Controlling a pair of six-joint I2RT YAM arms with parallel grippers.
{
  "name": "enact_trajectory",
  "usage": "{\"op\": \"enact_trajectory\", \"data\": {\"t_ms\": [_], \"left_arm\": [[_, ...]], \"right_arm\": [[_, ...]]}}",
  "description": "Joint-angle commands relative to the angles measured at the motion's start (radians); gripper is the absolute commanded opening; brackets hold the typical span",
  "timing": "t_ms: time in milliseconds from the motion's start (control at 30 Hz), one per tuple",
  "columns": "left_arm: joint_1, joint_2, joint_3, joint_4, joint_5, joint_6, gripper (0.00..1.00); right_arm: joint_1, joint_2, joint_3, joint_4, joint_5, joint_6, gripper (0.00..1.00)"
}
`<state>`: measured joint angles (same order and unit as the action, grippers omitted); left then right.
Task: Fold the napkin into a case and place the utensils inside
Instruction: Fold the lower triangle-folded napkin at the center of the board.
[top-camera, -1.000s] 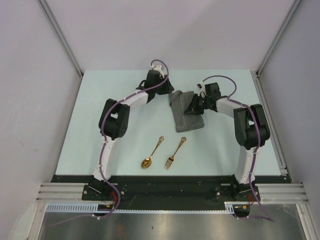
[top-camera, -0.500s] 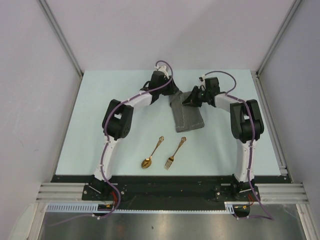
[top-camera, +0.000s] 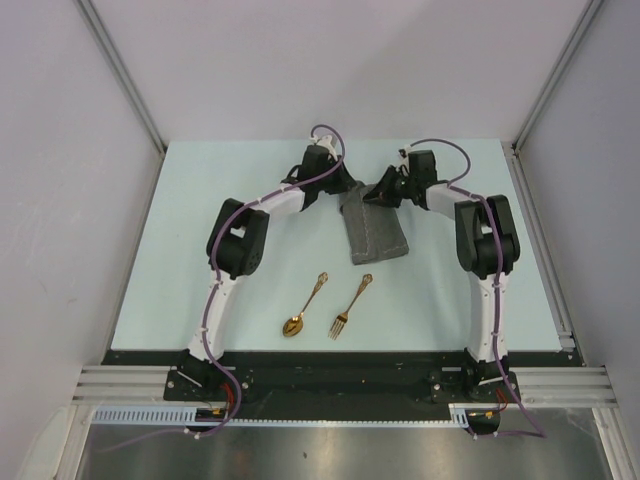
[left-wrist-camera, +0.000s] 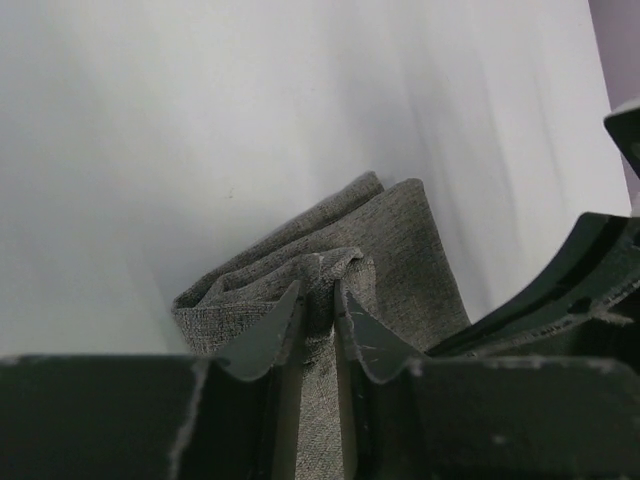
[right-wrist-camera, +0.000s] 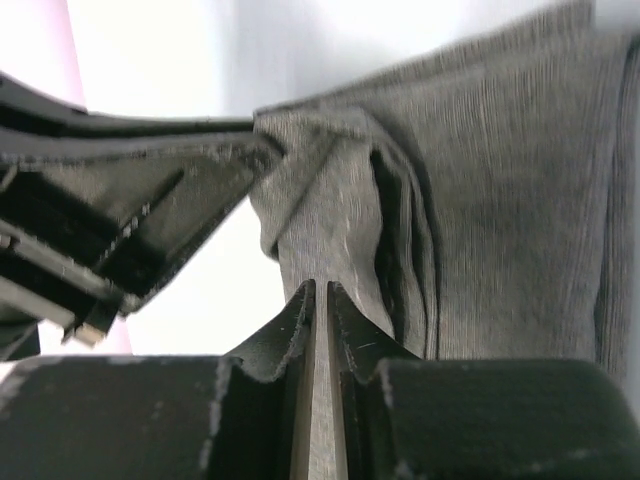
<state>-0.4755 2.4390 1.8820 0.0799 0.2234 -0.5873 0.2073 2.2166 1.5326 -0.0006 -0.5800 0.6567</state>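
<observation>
Napkin is pinched by left tool.

Left hand, right hand pinched closed, facing each other.

One camera looks down from high on the whole counter. Two wrist cameras look close up at the napkin.

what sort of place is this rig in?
Probably a lab test cell: pale table walled by plain white panels on aluminium posts, with a napkin, spoon and fork laid out.
</observation>
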Motion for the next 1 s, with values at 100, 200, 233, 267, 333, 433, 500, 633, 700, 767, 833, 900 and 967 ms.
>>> {"op": "enact_trajectory", "data": {"t_ms": [100, 200, 233, 267, 333, 433, 500, 633, 700, 767, 833, 900, 967], "left_arm": [[0.0, 0.0, 0.028, 0.08, 0.043, -0.054, 0.16], [-0.002, 0.011, 0.04, 0.096, 0.05, -0.085, 0.13], [-0.002, 0.023, 0.046, 0.103, 0.054, -0.101, 0.12], [-0.002, 0.031, 0.051, 0.107, 0.056, -0.112, 0.11], [-0.003, 0.043, 0.063, 0.125, 0.062, -0.149, 0.11], [-0.009, 0.072, 0.083, 0.133, 0.068, -0.196, 0.09], [-0.012, 0.091, 0.088, 0.133, 0.065, -0.229, 0.09], [-0.006, 0.115, 0.097, 0.121, 0.079, -0.321, 0.09], [-0.006, 0.117, 0.115, 0.107, 0.091, -0.318, 0.12], [-0.003, 0.108, 0.115, 0.092, 0.087, -0.306, 0.17], [0.001, 0.092, 0.106, 0.096, 0.094, -0.292, 0.21], [0.011, 0.08, 0.103, 0.096, 0.116, -0.276, 0.29], [0.021, 0.057, 0.101, 0.083, 0.125, -0.253, 0.38]], "right_arm": [[-0.002, 0.101, 0.133, 0.033, 0.032, 0.018, 0.12], [0.001, 0.144, 0.185, 0.025, 0.043, 0.021, 0.12], [0.001, 0.164, 0.208, 0.018, 0.046, 0.02, 0.11], [0.001, 0.173, 0.221, 0.013, 0.046, 0.02, 0.12], [0.003, 0.201, 0.242, 0.004, 0.045, 0.029, 0.11], [0.003, 0.21, 0.245, 0.019, 0.031, 0.043, 0.11], [0.003, 0.2, 0.227, 0.028, 0.032, 0.049, 0.11], [-0.006, 0.184, 0.224, 0.027, 0.026, 0.052, 0.11], [-0.014, 0.17, 0.227, 0.025, 0.02, 0.052, 0.11], [-0.017, 0.166, 0.231, 0.019, 0.013, 0.052, 0.11], [-0.022, 0.155, 0.235, 0.013, 0.002, 0.05, 0.11], [-0.025, 0.14, 0.232, 0.011, 0.003, 0.047, 0.11], [-0.025, 0.135, 0.23, 0.01, 0.003, 0.049, 0.11]]}}
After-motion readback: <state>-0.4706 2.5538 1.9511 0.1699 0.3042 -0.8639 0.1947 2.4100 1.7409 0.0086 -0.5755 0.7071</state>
